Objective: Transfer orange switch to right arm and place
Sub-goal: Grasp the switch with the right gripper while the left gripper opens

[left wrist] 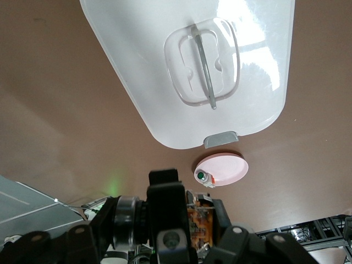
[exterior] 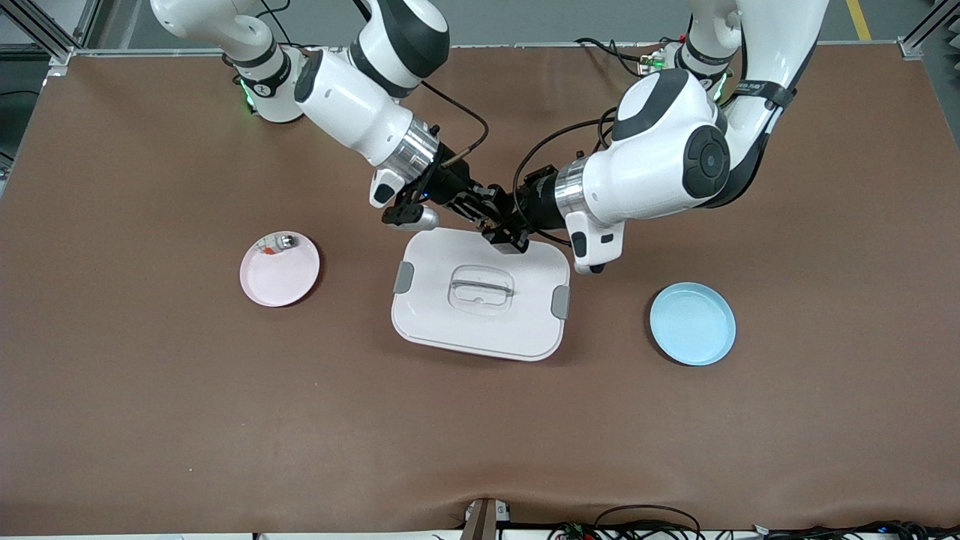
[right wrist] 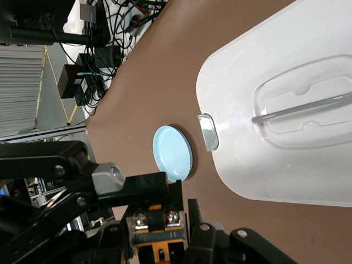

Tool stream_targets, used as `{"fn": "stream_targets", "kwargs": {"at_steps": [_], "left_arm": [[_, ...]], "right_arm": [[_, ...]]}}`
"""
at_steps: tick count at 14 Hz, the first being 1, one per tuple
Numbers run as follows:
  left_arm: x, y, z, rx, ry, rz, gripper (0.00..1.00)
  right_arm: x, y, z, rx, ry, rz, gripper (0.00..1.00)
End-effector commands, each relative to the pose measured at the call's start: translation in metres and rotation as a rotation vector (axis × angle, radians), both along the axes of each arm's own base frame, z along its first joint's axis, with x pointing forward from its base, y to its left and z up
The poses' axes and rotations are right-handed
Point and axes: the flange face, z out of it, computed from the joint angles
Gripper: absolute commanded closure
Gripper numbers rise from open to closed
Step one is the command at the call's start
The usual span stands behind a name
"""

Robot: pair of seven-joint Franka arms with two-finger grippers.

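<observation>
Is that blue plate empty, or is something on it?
Empty. The blue plate shows only a bare surface in the front view, and the right wrist view shows nothing on it either.

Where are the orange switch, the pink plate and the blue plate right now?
orange switch (right wrist: 159, 237), right wrist view, orange body between the grippers.
pink plate (exterior: 285, 281), front view, bare centre.
blue plate (exterior: 692, 324), front view, bare centre.

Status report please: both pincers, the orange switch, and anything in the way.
Left pincer and right pincer meet over white lid. Orange switch between them, mid-handover. Nothing blocking.
</observation>
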Motion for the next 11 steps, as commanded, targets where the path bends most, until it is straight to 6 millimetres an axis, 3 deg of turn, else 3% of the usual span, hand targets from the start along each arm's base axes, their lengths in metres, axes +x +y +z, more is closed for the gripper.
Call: {"fn": "stream_targets", "kwargs": {"at_steps": [1, 3, 6, 9, 10, 11], "left_arm": [[0.0010, -0.0061, -0.0002, -0.015, 0.030, 0.002, 1.00], [0.0010, -0.0061, -0.0002, -0.015, 0.030, 0.002, 1.00], [0.0008, -0.0060, 0.0007, -0.015, 0.028, 0.002, 1.00], [0.0008, -0.0060, 0.0007, -0.016, 0.027, 0.000, 1.00], [0.0014, -0.0052, 0.0007, -0.017, 0.024, -0.002, 0.92], [0.0014, -0.0052, 0.0007, -0.017, 0.022, -0.005, 0.43]], "right_arm": [[-0.0052, -0.0132, 0.0237, 0.025, 0.005, 0.009, 0.60], [-0.0037, -0.0145, 0.0228, 0.024, 0.006, 0.006, 0.62], [-0.0034, -0.0157, 0.0265, 0.028, 0.001, 0.005, 1.00], [-0.0026, -0.0162, 0.0255, 0.028, 0.004, 0.002, 1.00], [-0.0026, -0.0163, 0.0255, 0.028, 0.004, 0.002, 1.00], [-0.0019, -0.0170, 0.0255, 0.028, 0.004, 0.001, 1.00]]}}
